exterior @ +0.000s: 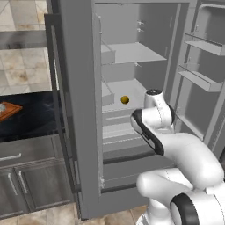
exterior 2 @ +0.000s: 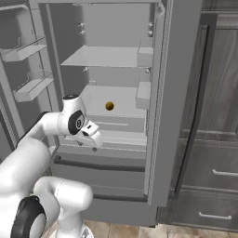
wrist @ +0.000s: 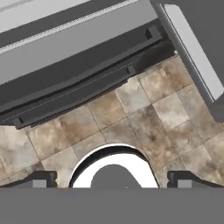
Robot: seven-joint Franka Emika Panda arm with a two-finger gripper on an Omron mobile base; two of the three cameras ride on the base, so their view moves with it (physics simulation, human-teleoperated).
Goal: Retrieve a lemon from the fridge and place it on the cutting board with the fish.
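Observation:
The fridge [exterior: 79,110] stands with both upper doors swung wide. A small dull-yellow lemon [exterior: 125,99] rests on the pale middle shelf, also seen as the lemon [exterior 2: 109,106] from the right. My gripper [exterior 2: 93,139] hangs in front of the fridge's lower drawers, below the lemon's shelf and pointing down at the floor. In the hand view the gripper [wrist: 111,180] is open, its fingertips [wrist: 41,179] far apart with nothing between them. The orange-brown cutting board [exterior: 6,110] lies on the dark counter at the far left edge, with a bit of the pale fish [exterior: 1,107] on it.
The open left door [exterior: 77,132] stands between the fridge interior and the counter [exterior: 30,121]. Grey base cabinets [exterior: 30,176] sit under the counter. Door shelves [exterior: 202,79] jut out on the right. Dark tall cabinets [exterior 2: 218,116] stand to the right of the fridge. Tiled floor [wrist: 144,122] lies below.

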